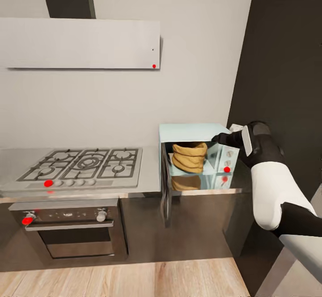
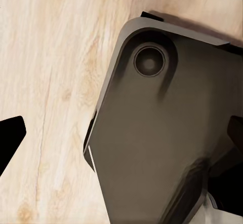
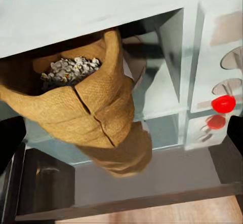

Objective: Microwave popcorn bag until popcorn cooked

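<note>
The pale-blue microwave (image 1: 192, 129) stands on the countertop (image 1: 151, 171) with its door (image 1: 166, 194) swung open. Inside it sits the tan popcorn bag (image 1: 190, 157), upright, and its reflection shows on the countertop in front. In the right wrist view the bag (image 3: 91, 107) holds pale popcorn bits (image 3: 68, 69) in its mouth, next to the knob panel (image 3: 225, 57). My right gripper (image 1: 227, 138) hovers at the microwave's upper right front corner, in front of the panel. It is open (image 3: 121, 138), holding nothing. My left gripper (image 2: 121, 138) is open too, over the wooden floor.
A gas hob (image 1: 85, 165) lies left of the microwave, with a black oven (image 1: 71, 232) below and a flat white hood (image 1: 80, 42) above. A dark tall cabinet (image 1: 286, 64) stands at the right. The robot's dark base plate (image 2: 167, 133) sits under the left gripper.
</note>
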### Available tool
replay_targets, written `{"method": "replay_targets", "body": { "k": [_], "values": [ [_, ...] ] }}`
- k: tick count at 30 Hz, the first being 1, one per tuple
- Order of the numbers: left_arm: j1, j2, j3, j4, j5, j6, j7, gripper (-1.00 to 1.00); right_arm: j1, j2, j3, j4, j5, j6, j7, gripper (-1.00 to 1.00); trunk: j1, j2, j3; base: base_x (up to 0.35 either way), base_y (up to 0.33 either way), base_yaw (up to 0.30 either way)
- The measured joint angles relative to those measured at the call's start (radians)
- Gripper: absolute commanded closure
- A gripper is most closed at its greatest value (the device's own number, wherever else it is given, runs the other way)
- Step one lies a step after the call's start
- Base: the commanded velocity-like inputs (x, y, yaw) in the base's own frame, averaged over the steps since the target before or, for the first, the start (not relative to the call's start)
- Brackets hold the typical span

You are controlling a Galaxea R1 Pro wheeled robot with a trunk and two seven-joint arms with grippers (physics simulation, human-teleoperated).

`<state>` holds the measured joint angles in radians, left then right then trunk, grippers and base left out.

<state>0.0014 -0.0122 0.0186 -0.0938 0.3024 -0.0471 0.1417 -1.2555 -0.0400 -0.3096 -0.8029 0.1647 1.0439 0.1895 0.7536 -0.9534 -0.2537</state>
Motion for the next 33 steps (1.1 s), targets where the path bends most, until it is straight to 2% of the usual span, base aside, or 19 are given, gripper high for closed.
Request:
{"method": "replay_targets", "body": {
  "k": [2,5,7,11,15,16,18,20,23,26,33],
  "values": [
    [0.0,0.0,0.0,0.0,0.0,0.0,0.0,-1.0,0.015,0.002,0.001,0.001,0.002,0.0,0.001,-1.0,0.0,0.0,0.0,-0.016,0.0,0.0],
    [0.0,0.0,0.0,0.0,-0.001,0.0,0.0,-1.0,0.114,0.008,0.012,0.002,0.005,0.0,0.003,-1.0,0.0,0.0,0.0,-0.004,0.0,0.0],
    [0.0,0.0,0.0,0.0,-0.001,0.0,0.0,-1.0,0.185,0.024,0.021,0.002,0.004,0.0,0.003,-1.0,0.0,0.0,0.0,0.0,0.0,0.0],
    [0.0,0.0,0.0,0.0,-0.001,0.0,0.0,-1.0,0.238,0.063,0.027,0.002,0.004,-0.011,0.005,-1.0,0.0,0.0,0.0,0.0,0.0,0.0],
    [0.0,0.0,0.0,0.0,-0.001,0.0,0.0,-1.0,0.322,0.075,0.027,-0.004,0.004,-0.21,0.022,-1.0,0.0,0.0,0.0,0.0,0.0,0.0],
    [0.0,-0.001,-0.001,0.0,-0.002,0.0,0.0,-1.0,0.338,0.077,0.027,-0.008,0.001,-0.301,0.037,-1.0,0.0,0.0,0.0,0.0,0.0,0.0],
    [0.0,-0.001,-0.001,0.0,-0.003,0.0,0.0,-1.0,0.349,0.101,0.025,-0.01,-0.001,-0.438,0.046,-1.0,0.0,0.0,0.0,0.0,0.0,0.0],
    [0.0,-0.001,-0.001,0.0,-0.003,0.0,0.0,-1.0,0.363,0.116,0.024,-0.011,0.0,-0.522,0.041,-1.0,0.0,0.0,0.0,0.0,0.0,0.0],
    [0.0,-0.001,-0.001,0.0,-0.003,0.0,0.0,-1.0,0.408,0.143,0.024,-0.012,0.001,-0.713,0.035,-1.0,0.0,0.0,0.0,0.0,0.0,0.0],
    [0.0,-0.001,-0.001,-0.001,-0.002,0.0,0.0,-1.0,0.434,0.151,0.025,-0.001,-0.001,-0.824,0.037,-1.0,0.0,0.0,0.0,0.0,0.0,0.0],
    [0.0,-0.001,-0.001,0.0,-0.003,0.0,-0.001,-1.0,0.443,0.162,0.024,0.015,-0.002,-0.948,0.043,-1.0,-0.001,0.0,0.0,0.101,0.0,0.0]
  ]
}}
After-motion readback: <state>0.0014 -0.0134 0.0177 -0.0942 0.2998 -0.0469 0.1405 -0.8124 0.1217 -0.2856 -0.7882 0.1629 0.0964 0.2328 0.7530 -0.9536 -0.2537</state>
